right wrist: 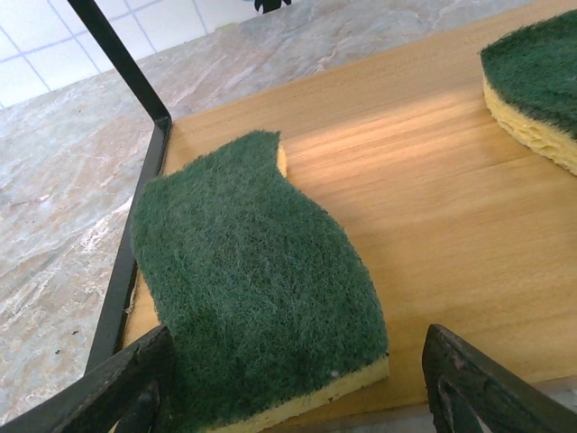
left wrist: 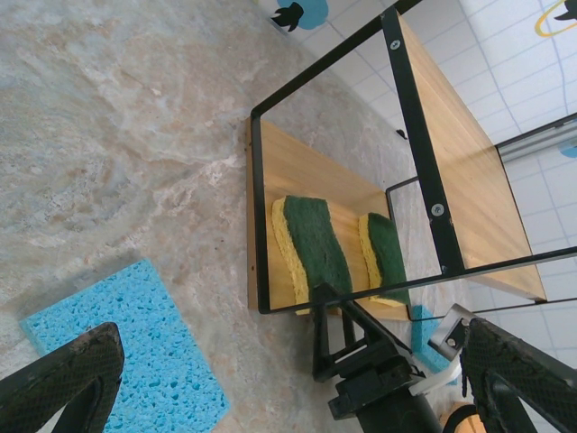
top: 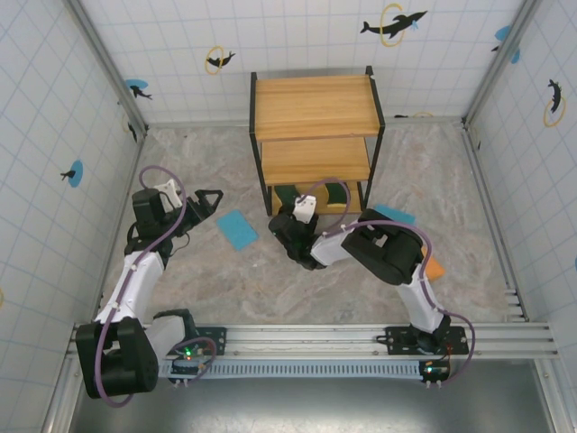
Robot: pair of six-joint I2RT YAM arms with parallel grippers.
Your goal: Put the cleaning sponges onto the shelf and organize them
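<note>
We see the right gripper (right wrist: 297, 354) spread wide at the front edge of the shelf (right wrist: 433, 216), over its lowest board, and it holds nothing. Its 2 fingers (right wrist: 135, 383) flank a dark green sponge (right wrist: 252, 280) that lies flat on the wood, green face up, yellow backing underneath. Bare board shows between the sponge and the finger on the view's right. Whether the other finger touches the sponge's near corner, we cannot tell. The sponge sits in the board's corner, its edge just beside the black frame (right wrist: 126, 262). A second green sponge (right wrist: 536, 81) lies on the same board, apart from the 1st.

The left gripper (top: 209, 203) hangs over the marbled table (top: 198, 162) left of the shelf, its jaws spread wide and empty. Just beside it, between it and the shelf, a light blue sponge (top: 237, 229) lies flat on the table. A second light blue sponge (top: 395, 215) lies near the shelf's front right foot. An orange sponge (top: 434, 268) shows partly from behind the right arm. Both rest on the table.
</note>
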